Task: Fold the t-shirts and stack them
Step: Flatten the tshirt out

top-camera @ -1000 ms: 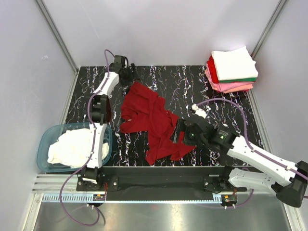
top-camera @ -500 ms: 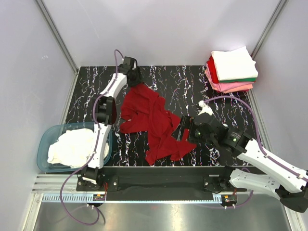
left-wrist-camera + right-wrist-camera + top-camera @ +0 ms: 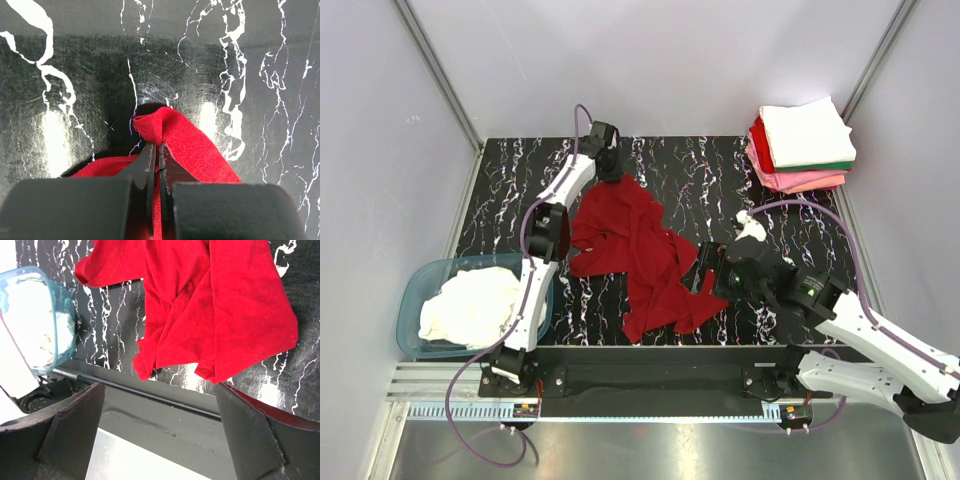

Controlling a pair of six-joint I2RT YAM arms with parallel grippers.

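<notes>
One dark red t-shirt [image 3: 635, 245] crumpled, left gripper [image 3: 155, 146] pinched tight on its far edge, right gripper [image 3: 699, 279] gaping, empty, by its right edge

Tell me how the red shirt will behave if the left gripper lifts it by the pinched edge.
Probably floppy: the red shirt lies in loose wrinkles, so it should hang and drape. Likely light, since the left gripper pinches only a thin fold. The rest may drag across the table and bunch.

The top view looks down from above the near edge over the whole surface [image 3: 720, 170]; both wrist views sit close (left closest), all sharing the red shirt [image 3: 630, 235].
</notes>
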